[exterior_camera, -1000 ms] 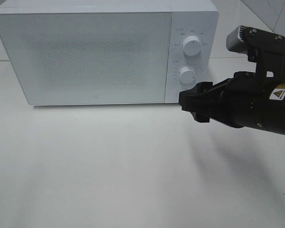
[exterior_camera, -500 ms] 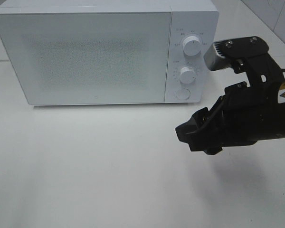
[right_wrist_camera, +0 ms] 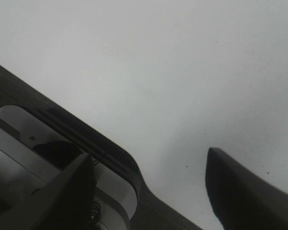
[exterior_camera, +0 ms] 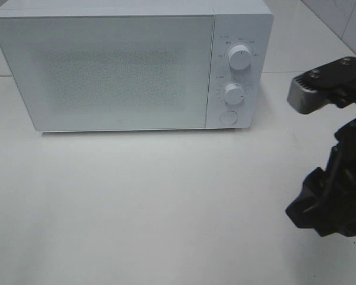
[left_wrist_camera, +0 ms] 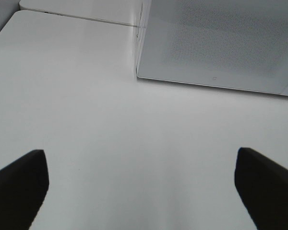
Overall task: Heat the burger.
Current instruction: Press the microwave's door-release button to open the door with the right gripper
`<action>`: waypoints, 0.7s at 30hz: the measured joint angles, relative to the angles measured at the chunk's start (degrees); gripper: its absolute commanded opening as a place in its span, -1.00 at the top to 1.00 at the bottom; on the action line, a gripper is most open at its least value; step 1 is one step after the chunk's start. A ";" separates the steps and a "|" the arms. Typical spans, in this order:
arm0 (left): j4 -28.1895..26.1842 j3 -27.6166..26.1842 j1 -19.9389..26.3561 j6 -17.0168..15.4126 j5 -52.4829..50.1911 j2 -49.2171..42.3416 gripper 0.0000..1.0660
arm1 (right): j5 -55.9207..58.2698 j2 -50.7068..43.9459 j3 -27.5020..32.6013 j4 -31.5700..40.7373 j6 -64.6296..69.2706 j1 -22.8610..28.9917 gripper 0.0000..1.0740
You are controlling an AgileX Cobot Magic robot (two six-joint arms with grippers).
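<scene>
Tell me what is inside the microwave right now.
The microwave is closed. Its door is speckled white and shows nothing through it, so the cavity and anything in it are hidden.

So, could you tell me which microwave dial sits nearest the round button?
The lower dial, directly above the round button; the upper dial sits higher.

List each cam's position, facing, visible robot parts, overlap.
Exterior high: mounted high, looking down at microwave and table; right arm at right edge.
Left wrist: on left arm, facing the microwave door across the table; open left gripper shows.
Right wrist: on right arm, facing the table; open right gripper shows.
Shared: microwave, in exterior high and left wrist.
</scene>
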 measured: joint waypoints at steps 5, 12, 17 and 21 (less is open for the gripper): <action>0.00 0.00 0.00 0.00 0.00 0.00 -0.83 | 3.90 -8.14 0.00 -3.09 2.06 0.00 -0.25; 0.00 0.00 0.00 0.00 0.00 0.00 -0.83 | 8.54 -19.37 0.00 -6.02 4.01 0.00 -0.39; 0.00 0.00 0.00 0.00 0.00 0.00 -0.83 | 11.80 -28.53 0.00 -9.00 6.88 0.00 -0.42; 0.00 0.00 0.00 0.00 0.00 0.00 -0.83 | 14.27 -35.18 0.00 -11.00 8.25 -2.23 -0.42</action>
